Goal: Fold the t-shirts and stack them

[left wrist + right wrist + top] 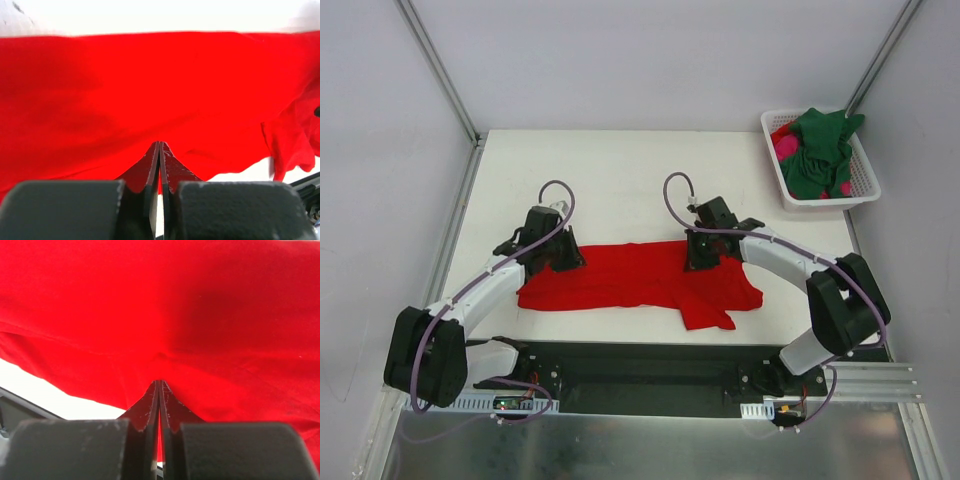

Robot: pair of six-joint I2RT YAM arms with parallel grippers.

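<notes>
Two robot arms bear down on a red t-shirt (630,278) spread flat across the near half of a white table (620,170), one sleeve trailing toward the near right edge. The left gripper (563,258) is at the shirt's left part and the right gripper (700,255) right of its middle, both in from the edges. In both wrist views the jaws are pressed together with cloth puckering at the tips, which suggests each is pinching a thin fold. A dark green t-shirt (820,150) and a magenta-pink t-shirt (786,148) lie heaped in a white basket (832,203) at the far right corner. The fabric looks light, limp and easily wrinkled, so it is likely to sag between two holds. Edges and corners, taken well apart, seem the surest places to grip.
</notes>
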